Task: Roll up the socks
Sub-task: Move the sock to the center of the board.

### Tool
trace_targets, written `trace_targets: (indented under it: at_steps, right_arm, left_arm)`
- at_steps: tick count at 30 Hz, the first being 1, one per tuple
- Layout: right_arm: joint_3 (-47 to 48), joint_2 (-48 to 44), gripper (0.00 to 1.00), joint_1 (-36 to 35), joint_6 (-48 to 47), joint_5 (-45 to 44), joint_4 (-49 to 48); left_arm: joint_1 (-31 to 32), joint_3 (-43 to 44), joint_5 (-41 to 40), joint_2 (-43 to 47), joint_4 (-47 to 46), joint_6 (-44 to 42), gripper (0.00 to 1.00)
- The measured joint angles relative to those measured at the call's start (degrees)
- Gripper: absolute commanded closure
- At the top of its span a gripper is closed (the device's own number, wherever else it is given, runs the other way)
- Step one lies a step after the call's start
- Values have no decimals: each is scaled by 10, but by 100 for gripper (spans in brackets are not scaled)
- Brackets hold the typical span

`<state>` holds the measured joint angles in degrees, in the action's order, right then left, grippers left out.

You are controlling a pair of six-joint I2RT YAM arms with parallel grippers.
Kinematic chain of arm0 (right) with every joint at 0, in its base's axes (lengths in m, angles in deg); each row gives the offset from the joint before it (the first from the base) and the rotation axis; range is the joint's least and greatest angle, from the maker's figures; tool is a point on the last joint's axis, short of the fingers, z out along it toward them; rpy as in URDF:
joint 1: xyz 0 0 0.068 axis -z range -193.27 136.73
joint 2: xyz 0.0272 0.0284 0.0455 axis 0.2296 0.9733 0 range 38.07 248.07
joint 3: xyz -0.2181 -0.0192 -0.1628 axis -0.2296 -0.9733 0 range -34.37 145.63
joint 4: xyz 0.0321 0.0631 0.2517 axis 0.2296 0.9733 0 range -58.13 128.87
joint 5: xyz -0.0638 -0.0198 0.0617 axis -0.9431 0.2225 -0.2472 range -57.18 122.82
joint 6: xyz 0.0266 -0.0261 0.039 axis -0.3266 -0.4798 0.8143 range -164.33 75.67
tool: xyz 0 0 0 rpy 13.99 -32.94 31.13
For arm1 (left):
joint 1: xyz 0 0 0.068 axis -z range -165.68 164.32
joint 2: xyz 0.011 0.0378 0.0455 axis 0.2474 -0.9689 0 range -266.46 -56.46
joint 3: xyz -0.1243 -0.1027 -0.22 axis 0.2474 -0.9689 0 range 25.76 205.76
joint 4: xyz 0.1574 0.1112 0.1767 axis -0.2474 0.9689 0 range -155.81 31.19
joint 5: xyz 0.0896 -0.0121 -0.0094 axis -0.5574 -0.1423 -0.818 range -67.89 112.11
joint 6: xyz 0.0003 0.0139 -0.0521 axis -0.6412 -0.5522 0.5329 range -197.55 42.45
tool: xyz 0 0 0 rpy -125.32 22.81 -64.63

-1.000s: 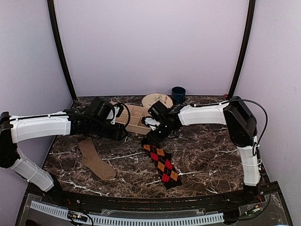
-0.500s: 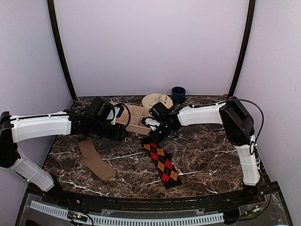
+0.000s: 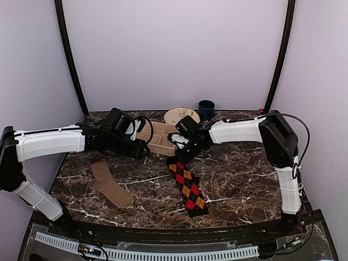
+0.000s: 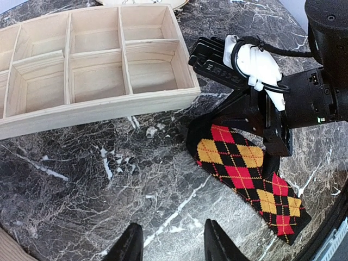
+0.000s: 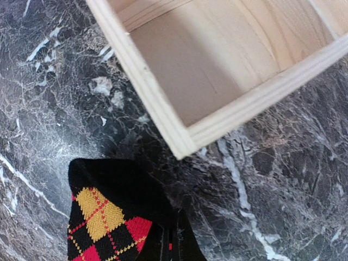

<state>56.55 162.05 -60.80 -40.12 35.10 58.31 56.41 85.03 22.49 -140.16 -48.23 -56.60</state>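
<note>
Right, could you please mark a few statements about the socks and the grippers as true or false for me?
1. The right gripper is shut on the end of the argyle sock nearest the wooden tray. True.
2. The tan sock lies inside the wooden tray. False: it lies flat on the table, to the left of the argyle sock.
3. The left gripper holds the tan sock. False: its jaws stand apart with nothing between them.
4. A dark cup stands at the back of the table, behind the wooden tray. True.
</note>
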Motion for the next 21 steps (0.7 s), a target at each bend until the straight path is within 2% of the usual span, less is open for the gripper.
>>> trace_targets:
  at_steps: [15,21]
  right_arm:
    - [-58,-49,100,44,61,-60,10]
    - [-53,-49,100,73,76,-84,11]
  left_arm:
    - [0,-8,10,9,-19,-10,58]
    - [0,23,31,-28,-28,-31,58]
